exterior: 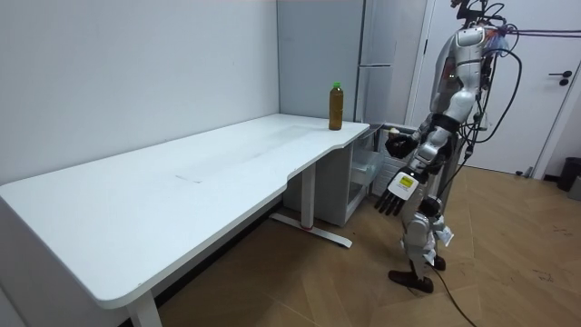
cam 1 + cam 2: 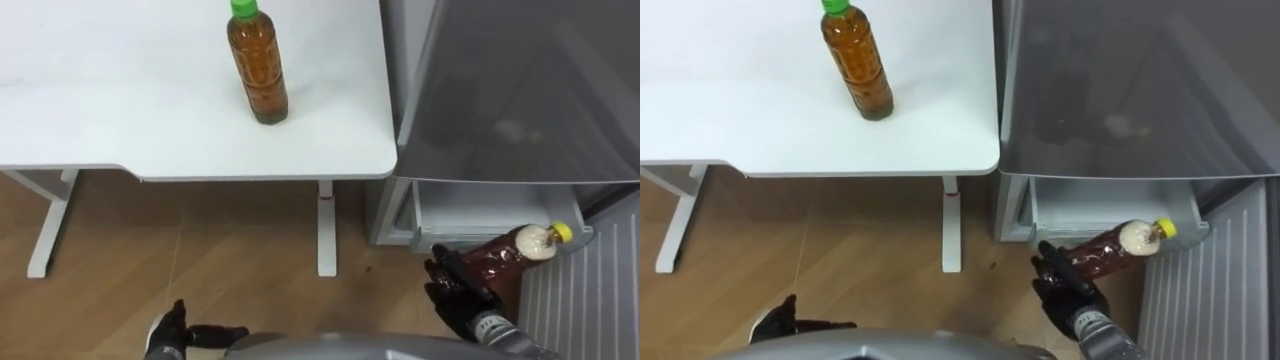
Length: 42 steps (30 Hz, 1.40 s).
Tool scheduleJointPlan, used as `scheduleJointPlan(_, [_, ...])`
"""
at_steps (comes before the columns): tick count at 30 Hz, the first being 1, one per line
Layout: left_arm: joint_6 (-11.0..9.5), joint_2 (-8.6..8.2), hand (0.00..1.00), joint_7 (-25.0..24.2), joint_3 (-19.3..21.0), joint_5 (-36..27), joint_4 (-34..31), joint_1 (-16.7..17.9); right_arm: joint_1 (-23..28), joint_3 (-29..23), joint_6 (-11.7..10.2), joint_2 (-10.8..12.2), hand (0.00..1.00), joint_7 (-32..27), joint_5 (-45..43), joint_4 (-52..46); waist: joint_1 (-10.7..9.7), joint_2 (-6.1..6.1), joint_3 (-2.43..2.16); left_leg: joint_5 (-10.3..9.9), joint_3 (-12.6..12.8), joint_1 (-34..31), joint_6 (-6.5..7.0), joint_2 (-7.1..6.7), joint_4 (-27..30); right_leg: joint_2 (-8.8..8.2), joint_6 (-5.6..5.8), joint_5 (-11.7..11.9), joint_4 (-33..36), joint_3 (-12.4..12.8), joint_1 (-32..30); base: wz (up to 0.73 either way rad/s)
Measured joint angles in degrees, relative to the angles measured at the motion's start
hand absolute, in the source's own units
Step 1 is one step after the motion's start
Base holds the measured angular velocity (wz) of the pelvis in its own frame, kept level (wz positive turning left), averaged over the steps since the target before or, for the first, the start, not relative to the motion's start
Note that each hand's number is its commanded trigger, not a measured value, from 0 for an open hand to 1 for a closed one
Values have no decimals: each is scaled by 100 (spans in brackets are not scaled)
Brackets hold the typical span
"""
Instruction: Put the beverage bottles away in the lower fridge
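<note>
Standing on the wood floor (image 2: 200, 260) at the right-hand end of the white tabletop (image 2: 120, 120), facing the grey fridge (image 2: 520, 90) and looking down on its lower drawer (image 2: 470, 212), pulled open beneath the closed upper door. Reaching the right hand (image 2: 462, 292) in from the lower right, angling the forearm up and forward toward the drawer. Wrapping the curled fingers and thumb round the base end of the dark bottle (image 2: 505, 255), gripping it in the air. Holding this bottle tipped close to level, just in front of the drawer, pointing its yellow cap (image 2: 562, 231) to the right so as to overlap the drawer's front right corner in both eye views; impossible to tell whether touching the drawer or hanging just clear of it. Not yet setting it inside. Passing beside a ribbed grey panel (image 2: 590, 300) on the hand's right. Letting the left hand (image 2: 178, 330) hang low at the left side, well apart from the fridge, carrying nothing, spreading the fingers straight and loose toward the floor in the room view. Showing also the amber bottle (image 2: 258, 65), green-capped, standing upright on the tabletop near its right edge, well apart from both hands.
</note>
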Motion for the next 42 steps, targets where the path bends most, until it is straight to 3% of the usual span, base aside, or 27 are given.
scheduleJointPlan(9, [-37, 67, 0, -14, -90, 85, 0, 110, -27, -22, -12, 13, 100, 0, 825, -10, 2, 20, 16, 0, -163, -38, 1, -20, 44, -13, 2, 0, 74, -180, 0, 9])
scheduleJointPlan(15, [-22, 85, 0, -47, -99, 721, 2, 307, -46, -116, -89, -10, 100, 1, 1054, -10, 6, 87, 18, -2, -193, -28, 3, -25, 110, -16, 2, 0, 69, -186, 50, 1])
scheduleJointPlan(22, [154, 80, 0, -54, -167, 921, -2, 282, -386, -239, -123, -161, 100, -4, 1246, 157, 2, 124, 22, -14, -309, -423, 20, -39, 352, -22, -2, -14, 90, -322, -170, 9])
scheduleJointPlan(29, [284, 200, 0, -177, -285, 919, 61, -145, -1286, -449, -113, -281, 100, -30, 1287, 668, 32, 138, 13, 105, -441, -1172, 92, -84, 629, -74, 9, -34, 375, -416, -900, 12])
scheduleJointPlan(31, [302, 280, 0, -170, -341, 910, 162, -293, -1580, -447, -85, -278, 100, -30, 1342, 921, 34, 99, 49, 127, -452, -1278, 99, -88, 629, -74, 9, -27, 372, -425, -1002, 6])
scheduleJointPlan(39, [339, 398, 0, -168, -549, 856, 679, -833, -2435, -692, -35, -355, 100, -122, 1420, 1804, 218, 28, 83, 246, -460, -1951, 126, -92, 613, -166, 5, -25, 731, -443, -1821, 0])
scheduleJointPlan(42, [344, 441, 0, -160, -653, 857, 792, -1031, -2614, -803, 95, -476, 100, -269, 1431, 1991, 326, -8, 105, 284, -453, -2157, 133, -101, 609, -180, -2, -21, 783, -469, -2037, 1])
